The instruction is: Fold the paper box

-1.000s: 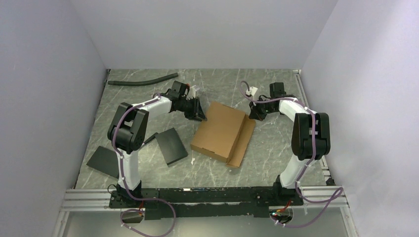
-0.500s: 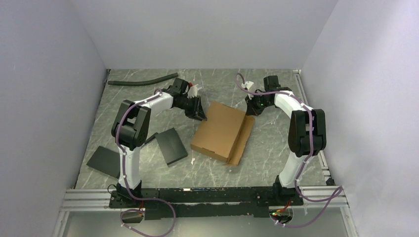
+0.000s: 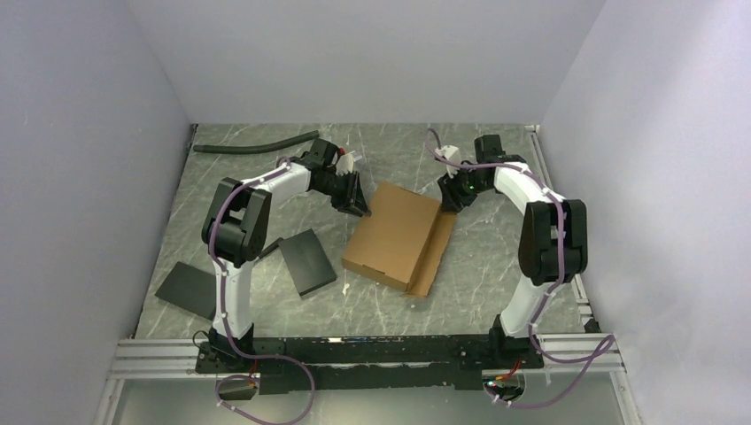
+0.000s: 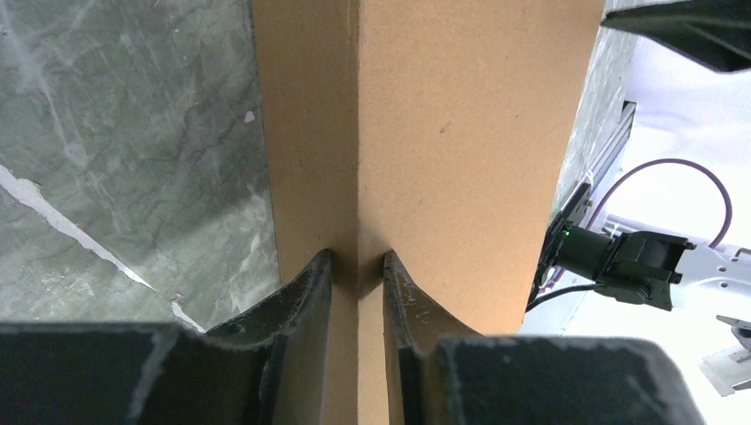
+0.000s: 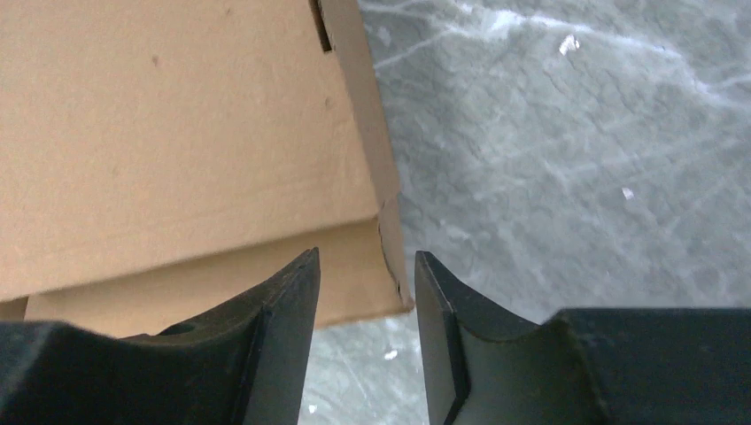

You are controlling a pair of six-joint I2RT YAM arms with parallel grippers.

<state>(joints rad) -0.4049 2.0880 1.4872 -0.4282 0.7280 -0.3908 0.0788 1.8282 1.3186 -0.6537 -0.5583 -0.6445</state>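
Grey marbled table (image 3: 484, 290) inside pale lilac walls (image 3: 354, 53). The flat brown cardboard paper box (image 3: 394, 232) lies mid-table. The left gripper (image 4: 358, 263) pinches its far-left edge. The right gripper (image 5: 365, 266) is parted around its far-right corner.

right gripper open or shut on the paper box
Open. In the right wrist view the right gripper shows a clear gap between its fingers; the paper box corner sits at the gap, unpinched.

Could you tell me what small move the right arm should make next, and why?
Probably close the right tool on the box corner. Its jaws stand open with that corner flap between them, untouched, while the left tool grips the box's other side, which should steady it for a fold.
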